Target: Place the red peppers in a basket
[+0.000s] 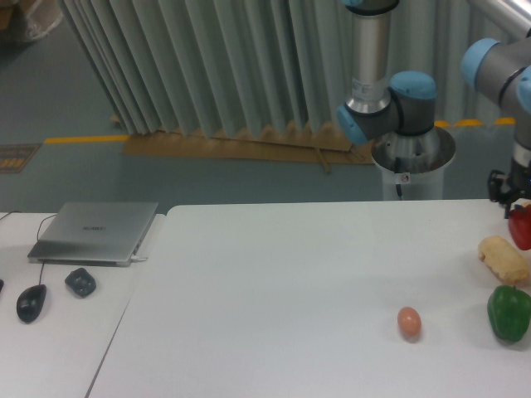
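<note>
gripper [518, 199]: at right frame edge, half cut off, above the table [274, 282]; looks clamped on the pepper's top
red pepper [522, 227]: hanging directly under the gripper, off the table, above the yellow corn-like item [503, 259]
nearby: green pepper [509, 312], egg [409, 322]

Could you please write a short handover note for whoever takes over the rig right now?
Gripper: at the right frame edge, half cut off, apparently shut on the red pepper, held clear of the table.
Done: pepper picked up.
Left: put it in a basket; no basket is in view.
On the table: green bell pepper, brown egg, a pale yellowish food item.
</note>
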